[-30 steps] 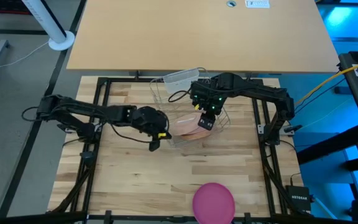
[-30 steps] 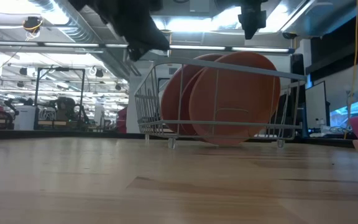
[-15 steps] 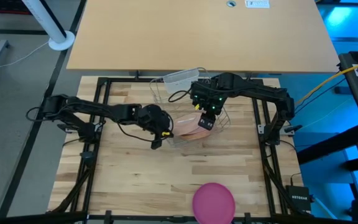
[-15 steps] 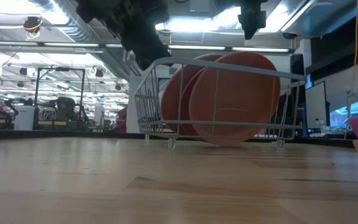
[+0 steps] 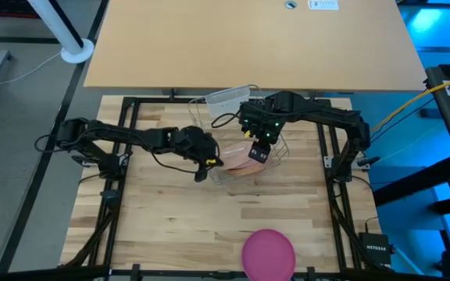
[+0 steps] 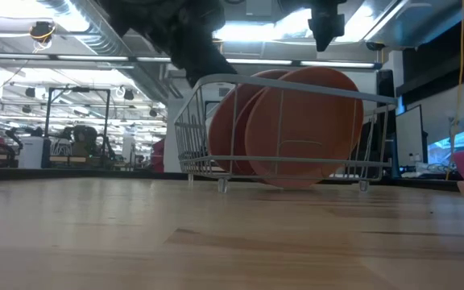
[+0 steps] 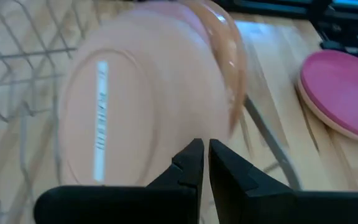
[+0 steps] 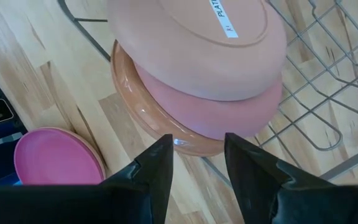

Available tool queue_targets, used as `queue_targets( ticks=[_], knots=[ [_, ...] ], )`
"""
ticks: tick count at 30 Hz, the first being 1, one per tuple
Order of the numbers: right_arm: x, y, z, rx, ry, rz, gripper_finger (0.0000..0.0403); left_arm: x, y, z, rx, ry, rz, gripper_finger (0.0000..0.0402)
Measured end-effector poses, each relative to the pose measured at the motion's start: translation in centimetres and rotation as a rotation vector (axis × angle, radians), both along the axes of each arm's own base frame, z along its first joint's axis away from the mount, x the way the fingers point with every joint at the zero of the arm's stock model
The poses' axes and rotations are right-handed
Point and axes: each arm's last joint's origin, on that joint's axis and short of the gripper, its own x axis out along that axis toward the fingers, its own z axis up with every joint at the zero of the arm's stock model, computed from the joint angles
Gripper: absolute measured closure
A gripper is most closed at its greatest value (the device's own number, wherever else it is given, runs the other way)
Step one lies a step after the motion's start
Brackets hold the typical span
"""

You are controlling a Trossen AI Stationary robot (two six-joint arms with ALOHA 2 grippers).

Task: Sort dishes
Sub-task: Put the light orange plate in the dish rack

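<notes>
Several dishes, peach (image 7: 142, 106), pink (image 8: 229, 118) and terracotta (image 6: 300, 129), stand on edge in the wire rack (image 6: 208, 145) at mid-table, leaning against each other. A magenta dish (image 5: 269, 251) lies flat near the table's front edge. My left gripper (image 5: 205, 168) is shut and hangs just off the rack's left end, its tips (image 7: 204, 163) pointing at the back of the peach dish without visibly touching it. My right gripper (image 8: 197, 155) stands open above the dishes' rims, holding nothing.
A clear plastic tub (image 5: 229, 99) sits in the rack at its far side. The black frame rails (image 5: 123, 140) run along the table's left and right sides. Bare wood lies between the rack and the magenta dish.
My left gripper has moved toward the table's right edge, closing on the rack's left end, sinking a little and rolling slightly. It stays shut. The dishes and rack have not moved.
</notes>
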Motion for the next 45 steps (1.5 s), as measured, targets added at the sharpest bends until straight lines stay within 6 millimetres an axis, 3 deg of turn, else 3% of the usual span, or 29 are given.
queue_targets(
  ticks=[10,18,23,33,39,45],
  knots=[
    [0.2,0.0,0.0,0.011,-0.019,0.003,0.0253,0.0,1.6,0.9,-0.004,-0.068,0.080,0.0385],
    [3.3,0.3,0.5,0.044,-0.291,-0.028,0.0253,-0.9,1.5,1.8,-0.032,-0.061,0.094,0.0385],
    [4.9,1.6,-0.4,0.031,-0.320,0.008,0.0253,-3.6,2.2,3.4,-0.036,-0.005,0.143,0.0385],
    [8.0,2.5,-4.5,0.043,-0.237,0.037,0.0253,-9.7,3.2,7.2,-0.027,0.003,0.315,0.0385],
    [9.0,3.1,-6.0,0.094,-0.215,0.063,0.0253,-11.3,3.0,8.2,-0.006,-0.021,0.363,0.0385],
    [9.6,3.5,-7.1,0.069,-0.184,0.067,0.0253,-11.6,3.0,8.1,-0.015,0.005,0.371,0.0385]
  ],
)
